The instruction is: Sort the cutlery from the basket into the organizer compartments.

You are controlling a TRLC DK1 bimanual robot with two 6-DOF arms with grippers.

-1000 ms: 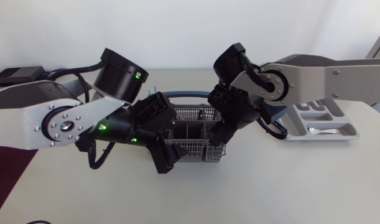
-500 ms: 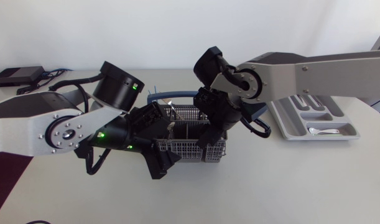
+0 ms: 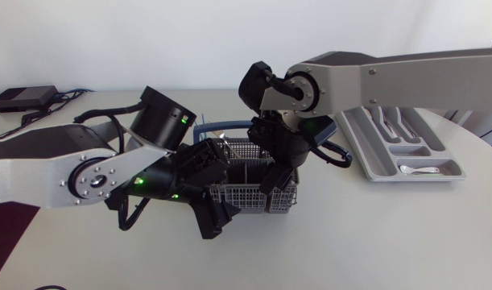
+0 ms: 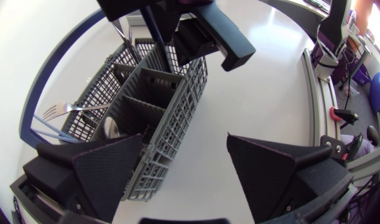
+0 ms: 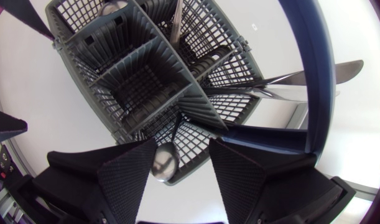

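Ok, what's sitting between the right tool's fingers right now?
In the right wrist view, a spoon standing in the basket; its bowl sits between the right tool's open fingers.

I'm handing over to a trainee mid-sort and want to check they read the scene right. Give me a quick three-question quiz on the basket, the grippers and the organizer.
1. True or false: the organizer already holds a spoon.
2. Between the fingers of the right gripper lies: A) a spoon bowl B) a fork C) a knife blade.
3. Fill in: the left gripper, at one end of the basket, is ____ (open or shut).
Key: 1 true; 2 A; 3 open.
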